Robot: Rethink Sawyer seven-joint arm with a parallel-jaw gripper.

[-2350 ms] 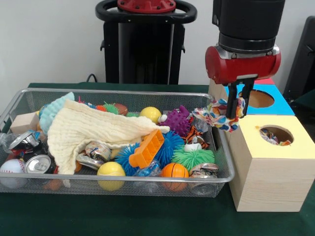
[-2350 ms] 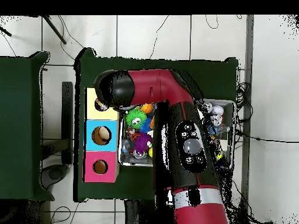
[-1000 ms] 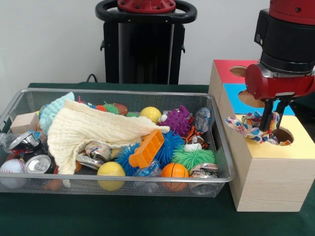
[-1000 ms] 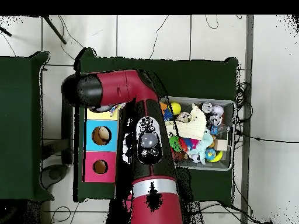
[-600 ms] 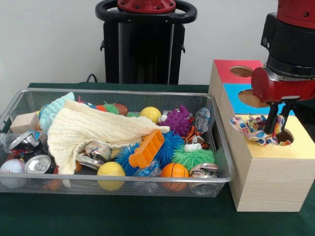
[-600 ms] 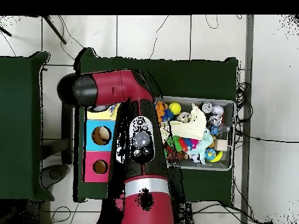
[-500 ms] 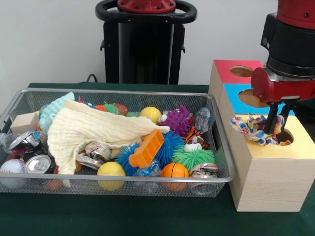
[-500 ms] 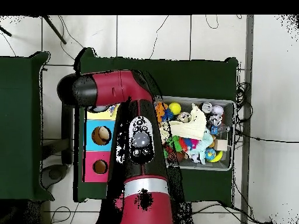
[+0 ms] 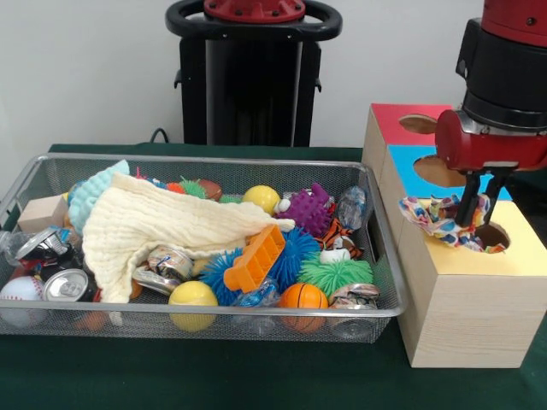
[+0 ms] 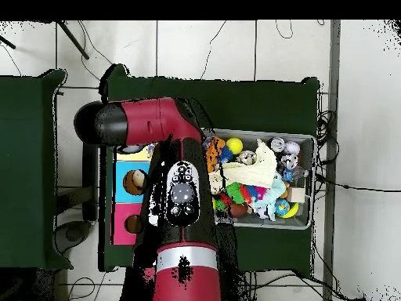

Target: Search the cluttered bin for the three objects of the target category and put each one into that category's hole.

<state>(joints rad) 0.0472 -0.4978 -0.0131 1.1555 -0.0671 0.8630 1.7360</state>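
Here, the patterned cloth (image 9: 438, 218) is a soft, crumpled fabric piece printed in many colours; it hangs over the round hole (image 9: 494, 236) in the yellow-topped wooden box (image 9: 466, 299), its lower end at the hole's rim and its free end draped toward the bin. The hand (image 9: 476, 209) pinches the cloth between its two thin black fingers (image 9: 466, 198), directly above the hole. The hand hangs from a glossy red wrist housing under a black cylindrical arm segment.

Behind the yellow box stand a blue-topped box (image 9: 419, 175) and a red-topped box (image 9: 397, 124), each with a round hole in its lid. Just beside the boxes, the wire-mesh bin (image 9: 214, 318) rests on the green table (image 9: 102, 376). It holds a cream waffle-textured towel (image 9: 162, 226), spiky rubber balls in blue (image 9: 295, 248), green (image 9: 335, 275) and purple (image 9: 308, 209), an orange plastic block (image 9: 254, 259), a small basketball (image 9: 303, 296), smooth yellow balls (image 9: 192, 296), crushed metal cans (image 9: 64, 284) and a baseball (image 9: 21, 290). In the overhead view the red arm (image 10: 184, 204) covers most of the yellow box and the bin's near end.
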